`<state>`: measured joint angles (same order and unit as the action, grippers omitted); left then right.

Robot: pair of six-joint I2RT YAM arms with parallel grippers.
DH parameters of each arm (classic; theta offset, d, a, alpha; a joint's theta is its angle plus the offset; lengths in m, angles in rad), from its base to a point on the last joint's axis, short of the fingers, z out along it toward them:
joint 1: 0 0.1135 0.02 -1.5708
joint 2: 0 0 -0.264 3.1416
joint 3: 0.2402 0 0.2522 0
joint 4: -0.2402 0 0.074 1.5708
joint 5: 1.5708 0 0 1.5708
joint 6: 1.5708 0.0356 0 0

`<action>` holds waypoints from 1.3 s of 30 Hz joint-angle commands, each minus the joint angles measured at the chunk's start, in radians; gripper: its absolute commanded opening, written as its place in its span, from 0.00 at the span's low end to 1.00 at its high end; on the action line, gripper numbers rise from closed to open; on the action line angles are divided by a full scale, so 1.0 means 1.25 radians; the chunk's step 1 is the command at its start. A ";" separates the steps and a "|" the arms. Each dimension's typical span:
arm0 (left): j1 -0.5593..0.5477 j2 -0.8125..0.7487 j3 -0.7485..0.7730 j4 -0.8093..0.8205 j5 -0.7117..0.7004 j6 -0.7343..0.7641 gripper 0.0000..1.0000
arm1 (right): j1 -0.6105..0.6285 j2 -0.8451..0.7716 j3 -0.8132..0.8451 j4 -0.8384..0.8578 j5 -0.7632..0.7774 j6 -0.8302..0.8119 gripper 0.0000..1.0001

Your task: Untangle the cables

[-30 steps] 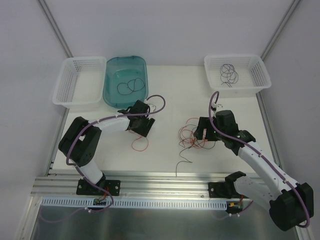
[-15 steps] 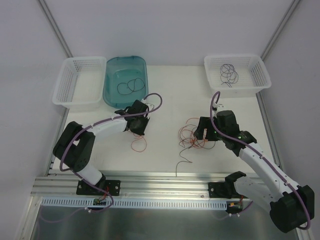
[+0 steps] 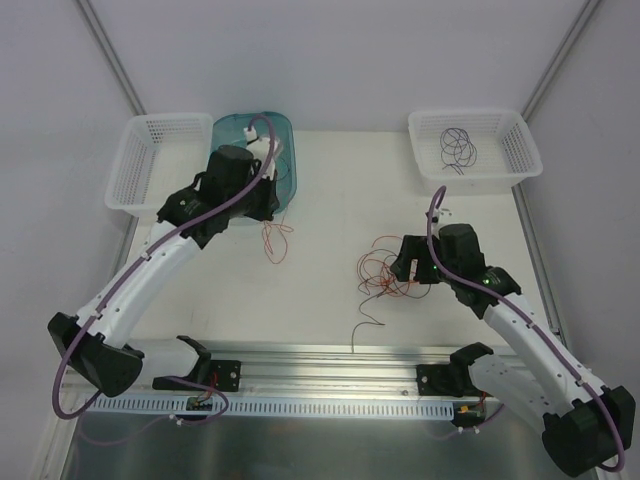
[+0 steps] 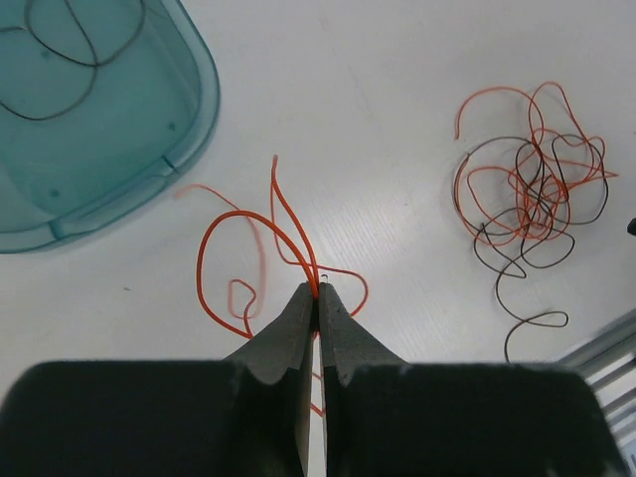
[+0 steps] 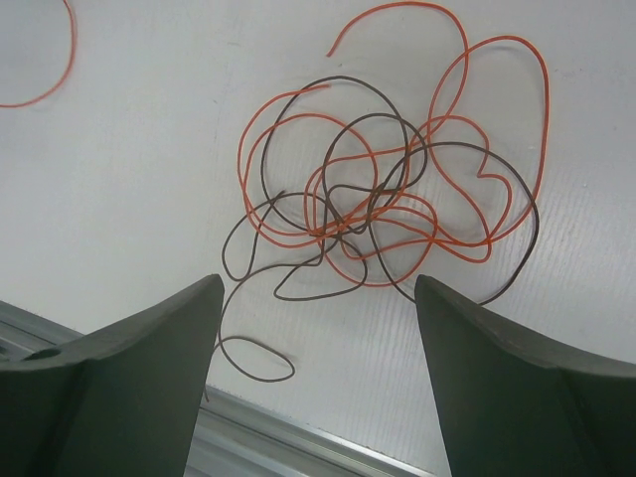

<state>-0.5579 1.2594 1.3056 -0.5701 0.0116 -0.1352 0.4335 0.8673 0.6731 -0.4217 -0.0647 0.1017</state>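
My left gripper (image 4: 318, 290) is shut on one orange-red cable (image 4: 200, 263), pinched at the fingertips. In the top view that cable (image 3: 272, 240) hangs in loops below the left gripper (image 3: 264, 207), just in front of the teal bin. A tangle of orange-red and dark cables (image 5: 348, 227) lies on the white table. My right gripper (image 5: 318, 288) hovers over it, open, with nothing between its fingers. In the top view the right gripper (image 3: 414, 264) sits at the right side of the tangle (image 3: 385, 270).
A teal bin (image 3: 287, 128) at the back left holds a black cable (image 4: 50, 116). A white basket (image 3: 522, 140) at the back right holds dark purple cables (image 3: 460, 150). Another white basket (image 3: 135, 170) stands left of the bin. A metal rail (image 3: 330, 360) runs along the near edge.
My left gripper has shut on the orange-red cable and carried it up and away from the rail, towards the teal bin. The right gripper has barely moved.
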 commanded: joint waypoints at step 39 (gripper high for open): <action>0.552 0.586 0.604 0.239 -0.272 0.109 0.00 | 0.002 0.041 0.040 -0.026 -0.061 -0.075 0.88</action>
<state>0.0868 1.9453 2.0750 -0.3569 -0.3069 0.0143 0.4335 0.9138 0.6960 -0.4614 -0.1219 0.0277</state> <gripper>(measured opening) 0.009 0.881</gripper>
